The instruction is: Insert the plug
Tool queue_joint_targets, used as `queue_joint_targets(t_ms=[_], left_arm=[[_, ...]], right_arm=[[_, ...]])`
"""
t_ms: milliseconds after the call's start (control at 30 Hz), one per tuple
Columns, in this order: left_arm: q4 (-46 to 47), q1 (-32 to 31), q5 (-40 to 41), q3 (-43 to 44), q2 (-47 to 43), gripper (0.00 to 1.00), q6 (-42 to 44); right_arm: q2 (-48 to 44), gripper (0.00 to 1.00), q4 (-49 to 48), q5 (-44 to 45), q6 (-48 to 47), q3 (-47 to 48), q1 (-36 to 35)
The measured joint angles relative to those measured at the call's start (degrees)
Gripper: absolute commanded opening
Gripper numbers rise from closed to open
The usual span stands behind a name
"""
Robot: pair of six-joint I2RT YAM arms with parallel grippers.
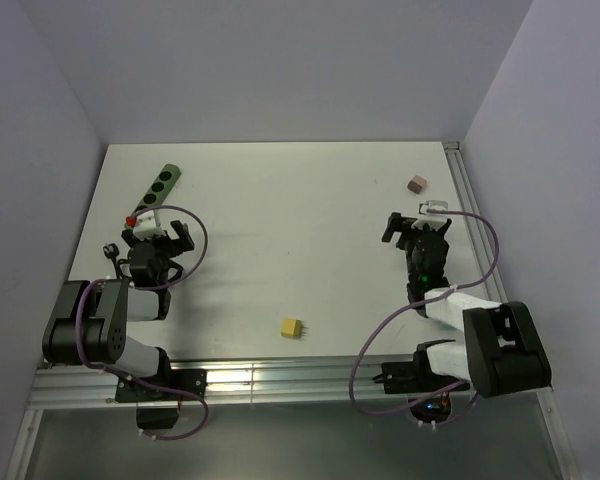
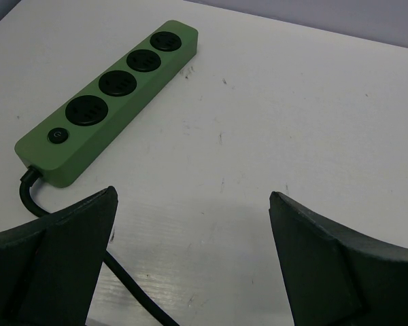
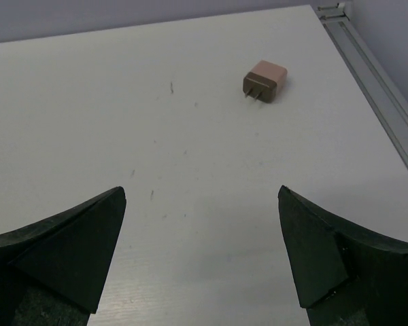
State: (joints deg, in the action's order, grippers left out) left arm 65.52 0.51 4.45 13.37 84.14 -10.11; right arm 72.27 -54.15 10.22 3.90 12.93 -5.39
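Observation:
A green power strip (image 1: 158, 186) with several black sockets lies at the far left of the table; it also shows in the left wrist view (image 2: 109, 98), with its black cord (image 2: 122, 275) running under my left finger. A brown plug (image 1: 415, 184) lies at the far right, its prongs showing in the right wrist view (image 3: 265, 80). A yellow plug (image 1: 292, 327) lies near the front middle. My left gripper (image 1: 160, 240) is open and empty, just short of the strip. My right gripper (image 1: 417, 228) is open and empty, short of the brown plug.
An aluminium rail (image 1: 470, 215) runs along the table's right edge, seen also in the right wrist view (image 3: 377, 81). Another rail (image 1: 280, 378) lines the near edge. Purple cables loop beside both arms.

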Motion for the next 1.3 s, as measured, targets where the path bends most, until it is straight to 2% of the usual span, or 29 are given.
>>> queue_joint_targets(t_ms=[200, 367, 433, 500, 600, 667, 767, 867, 933, 1033, 1167, 1300], left_arm=[[0.0, 0.2, 0.0, 0.1, 0.0, 1.00, 0.0], [0.8, 0.4, -0.8, 0.0, -0.5, 1.00, 0.4], [-1.2, 0.3, -0.2, 0.0, -3.2, 0.99, 0.3], [-5.2, 0.2, 1.6, 0.7, -7.2, 0.99, -0.2], [-15.1, 0.1, 7.6, 5.6, -12.5, 1.00, -3.6], [-25.7, 0.1, 14.4, 12.1, -14.0, 0.99, -9.3], [-41.9, 0.5, 24.0, 24.3, -12.9, 1.00, -18.7], [-54.9, 1.6, 28.8, 34.8, -8.3, 1.00, -23.9], [-60.1, 2.6, 28.7, 39.4, -5.0, 1.00, -25.0], [-66.1, 4.7, 24.7, 43.3, -0.4, 1.00, -24.9], [-76.3, 9.7, 15.6, 52.5, 10.0, 1.00, -28.0], [-81.2, 14.2, 10.0, 55.2, 15.2, 0.99, -33.3]], right_arm=[[-4.5, 1.00, 12.8, 5.7, 1.0, 10.1, -4.6], [-2.3, 1.00, 32.4, 8.7, 8.5, 24.7, -4.7], [-1.2, 1.00, 37.4, 8.3, 11.4, 29.2, -4.7], [-1.3, 1.00, 39.9, 6.8, 13.4, 29.8, -4.7], [-0.7, 0.99, 43.9, 2.7, 14.8, 29.8, -4.7], [-0.3, 0.98, 45.7, -0.3, 15.1, 29.8, -4.8], [-0.1, 0.97, 46.8, -3.5, 15.7, 29.8, -4.8], [-0.1, 0.97, 46.9, -5.8, 16.1, 29.8, -5.0], [-0.1, 0.96, 46.9, -6.9, 16.2, 29.8, -5.0], [-0.1, 0.96, 46.9, -7.9, 16.5, 29.8, -5.1], [-0.1, 0.96, 46.9, -8.4, 16.9, 29.8, -5.2], [-0.1, 0.96, 46.9, -8.8, 17.3, 29.8, -5.2]])
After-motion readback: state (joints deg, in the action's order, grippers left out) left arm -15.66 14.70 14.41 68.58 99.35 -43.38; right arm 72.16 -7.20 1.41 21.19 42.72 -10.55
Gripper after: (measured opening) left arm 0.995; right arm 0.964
